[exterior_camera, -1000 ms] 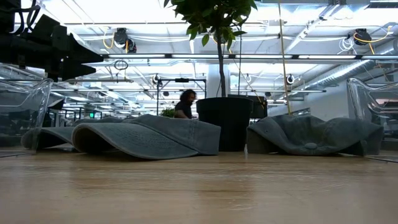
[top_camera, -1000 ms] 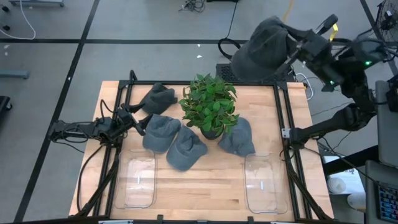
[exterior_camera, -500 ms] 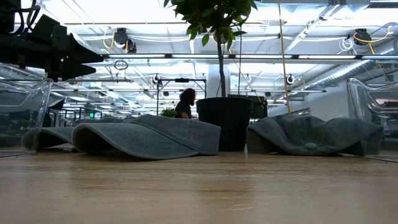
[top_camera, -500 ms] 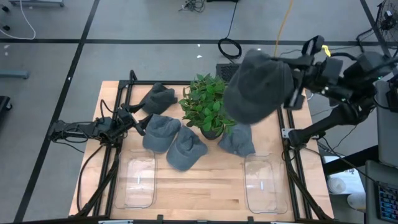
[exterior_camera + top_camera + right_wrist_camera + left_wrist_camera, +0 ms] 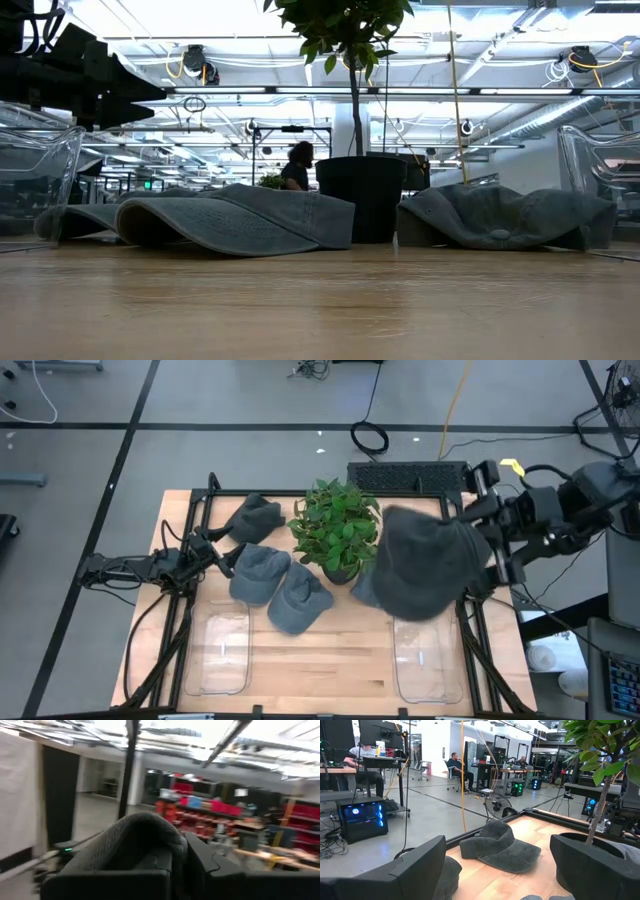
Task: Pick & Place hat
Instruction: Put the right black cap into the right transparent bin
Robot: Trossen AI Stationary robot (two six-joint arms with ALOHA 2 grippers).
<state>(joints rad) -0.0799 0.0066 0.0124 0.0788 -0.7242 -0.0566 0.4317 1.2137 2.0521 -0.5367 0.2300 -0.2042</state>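
My right gripper [image 5: 488,552] is shut on a grey hat [image 5: 425,565], held high over the table's right side. The hat partly hides another hat [image 5: 362,590] lying on the table. In the right wrist view the held hat [image 5: 132,842] drapes over my fingers. Three more grey hats [image 5: 255,515] [image 5: 262,573] [image 5: 298,602] lie flat on the wood left of the plant. My left gripper [image 5: 215,555] stands open and level at the table's left edge, touching nothing. The low view shows the hats on the table [image 5: 235,220] [image 5: 500,215], but not the held one. My right gripper pinches the hat at the edge of its crown [image 5: 172,842] between its two fingers [image 5: 210,865]. The fingers come roughly level from the table's right side. The hat bulges out past the fingers toward the table's left, lifted clear of everything.
A potted plant [image 5: 337,530] stands at the table's middle, close to the left of the held hat. Two clear bins [image 5: 220,650] [image 5: 425,655] sit near the front edge. A black frame [image 5: 455,575] runs along the table's sides. People sit in the room beyond [image 5: 455,765].
My right gripper has swung from beyond the table's far right corner toward the near edge and rolled about its own line, staying shut. The hat has travelled with it, from off the table's far side to above the table's right part.
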